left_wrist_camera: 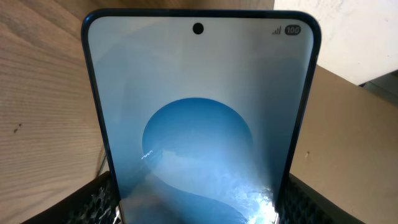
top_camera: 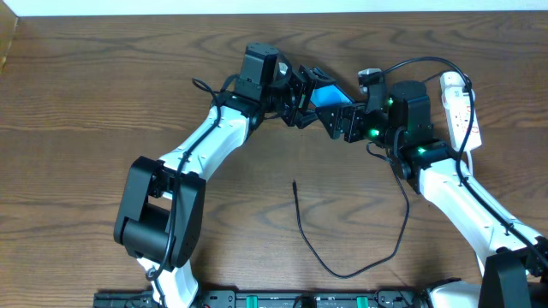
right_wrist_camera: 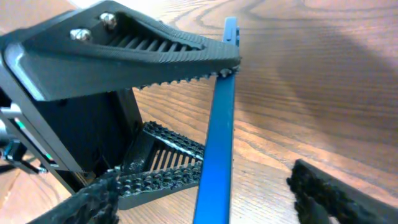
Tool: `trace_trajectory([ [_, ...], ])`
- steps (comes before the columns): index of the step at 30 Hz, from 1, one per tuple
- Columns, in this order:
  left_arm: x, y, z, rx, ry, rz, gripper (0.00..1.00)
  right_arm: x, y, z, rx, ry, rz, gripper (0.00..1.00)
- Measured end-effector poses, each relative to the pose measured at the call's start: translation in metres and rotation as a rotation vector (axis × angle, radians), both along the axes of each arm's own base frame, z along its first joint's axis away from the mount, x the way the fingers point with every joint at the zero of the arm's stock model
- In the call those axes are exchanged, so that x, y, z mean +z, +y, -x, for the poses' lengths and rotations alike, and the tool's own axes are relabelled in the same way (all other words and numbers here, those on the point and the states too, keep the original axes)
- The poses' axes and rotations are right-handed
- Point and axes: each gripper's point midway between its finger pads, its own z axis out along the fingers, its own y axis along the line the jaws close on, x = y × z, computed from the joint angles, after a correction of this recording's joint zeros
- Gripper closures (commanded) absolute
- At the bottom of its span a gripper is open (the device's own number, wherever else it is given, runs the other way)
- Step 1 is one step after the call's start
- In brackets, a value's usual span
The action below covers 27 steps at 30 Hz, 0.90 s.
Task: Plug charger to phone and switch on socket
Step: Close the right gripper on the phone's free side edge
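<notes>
The phone point(top_camera: 325, 94) is held tilted above the table at the back centre, its screen bright blue. My left gripper point(top_camera: 301, 101) is shut on its lower end. In the left wrist view the screen point(left_wrist_camera: 199, 124) fills the frame between my left fingers point(left_wrist_camera: 196, 208). My right gripper point(top_camera: 344, 120) is open, its fingers on either side of the phone with gaps. In the right wrist view the phone shows edge-on point(right_wrist_camera: 217, 124) between the right fingers point(right_wrist_camera: 205, 199). The charger point(top_camera: 342, 272) lies loose on the table, its plug tip at the centre. The socket point(top_camera: 458, 103) lies at the back right.
The charger cable loops across the front centre of the wooden table and runs up past my right arm. A white cord leaves the socket's near end. The table's back edge is close behind both grippers.
</notes>
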Motion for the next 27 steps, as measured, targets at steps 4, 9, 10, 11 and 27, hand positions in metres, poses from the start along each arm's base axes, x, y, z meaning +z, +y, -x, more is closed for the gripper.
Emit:
trace_trajectory([
  [4, 0.0001, -0.0008, 0.0004, 0.009, 0.021, 0.006, 0.93, -0.0002, -0.0007, -0.0006, -0.003, -0.003, 0.004, 0.42],
  [9, 0.0001, -0.0011, 0.0007, 0.016, 0.037, 0.011, 0.93, -0.0004, -0.0012, -0.0010, -0.006, -0.004, 0.007, 0.53],
  [10, 0.0001, -0.0014, 0.0009, 0.016, 0.037, 0.011, 0.93, -0.0004, -0.0012, -0.0010, -0.006, -0.004, 0.007, 0.54],
  [11, 0.0001, -0.0014, 0.0009, 0.017, 0.039, 0.012, 0.93, -0.0003, -0.0012, -0.0011, -0.006, -0.004, 0.007, 0.55],
  [27, 0.0001, -0.0084, 0.0061, 0.000, 0.040, 0.012, 0.93, -0.0004, -0.0013, -0.0011, -0.007, -0.004, 0.007, 0.67],
])
